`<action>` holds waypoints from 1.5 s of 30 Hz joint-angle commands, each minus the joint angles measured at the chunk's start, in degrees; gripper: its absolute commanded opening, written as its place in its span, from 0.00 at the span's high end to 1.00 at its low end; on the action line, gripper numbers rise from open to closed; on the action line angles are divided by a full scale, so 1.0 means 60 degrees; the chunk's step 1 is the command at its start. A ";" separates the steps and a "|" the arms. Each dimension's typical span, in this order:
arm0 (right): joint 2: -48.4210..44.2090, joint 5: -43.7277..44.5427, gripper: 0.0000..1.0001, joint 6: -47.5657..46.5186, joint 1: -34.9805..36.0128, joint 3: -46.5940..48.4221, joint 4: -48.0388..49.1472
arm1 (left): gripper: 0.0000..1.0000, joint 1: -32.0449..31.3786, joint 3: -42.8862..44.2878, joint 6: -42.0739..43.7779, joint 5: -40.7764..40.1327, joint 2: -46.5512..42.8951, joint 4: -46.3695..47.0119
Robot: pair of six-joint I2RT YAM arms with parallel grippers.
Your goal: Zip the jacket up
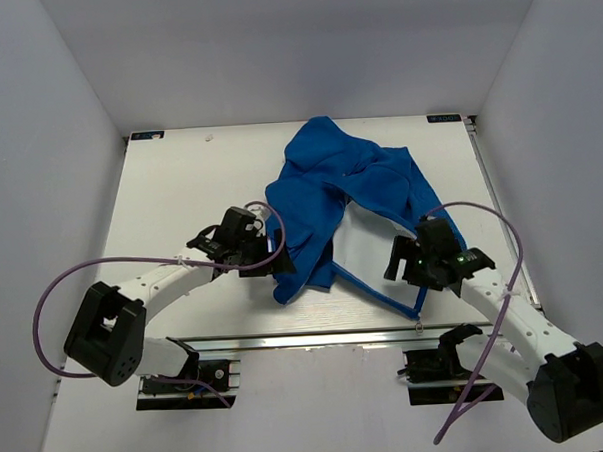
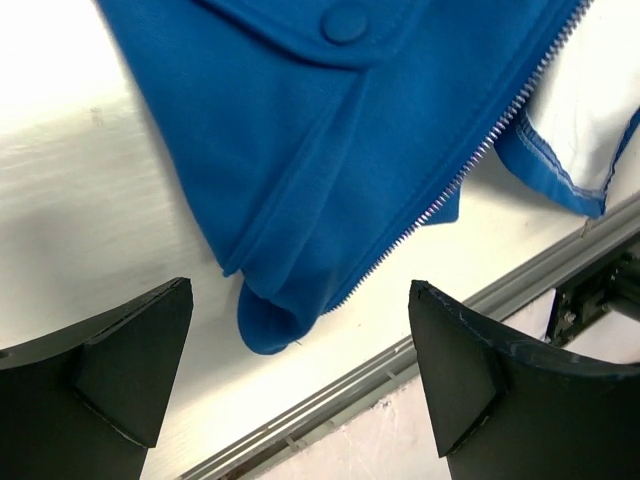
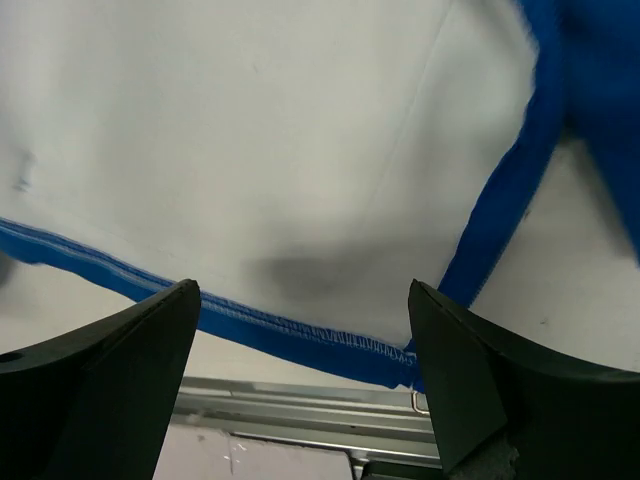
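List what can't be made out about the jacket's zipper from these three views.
- Top view: the zipper teeth on the jacket are too small to pick out.
- Left wrist view: the zipper teeth run off the top edge; their lower end vanishes at a fleece fold.
- Right wrist view: the right gripper has a finger over the hem corner; fleece at upper right is blurred.

The jacket [image 1: 325,200] is spread on the table [image 1: 179,181] from the far middle toward the near edge, with one front panel laid open to the right, lining up, just behind the rail [image 1: 316,337]. The left gripper [image 1: 273,252] is placed at the jacket's near left corner, beside the zipper [image 2: 470,165]. The right gripper [image 1: 395,264] is held over the open panel's near right part.
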 commanded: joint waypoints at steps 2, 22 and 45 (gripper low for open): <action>0.0506 -0.1117 0.11 0.0162 0.0010 -0.0760 0.1181 | 0.02 -0.0136 0.0007 -0.0007 0.0419 0.0004 0.0079; 0.7920 -0.0063 0.11 -0.1126 -0.1586 0.4098 0.2945 | 0.02 -0.0151 0.2420 0.0095 0.1208 0.2903 0.1791; 0.3249 -0.0180 0.11 -0.0762 -0.4808 0.1832 0.0146 | 0.02 -0.0283 0.1926 0.0242 0.0640 0.1164 0.0945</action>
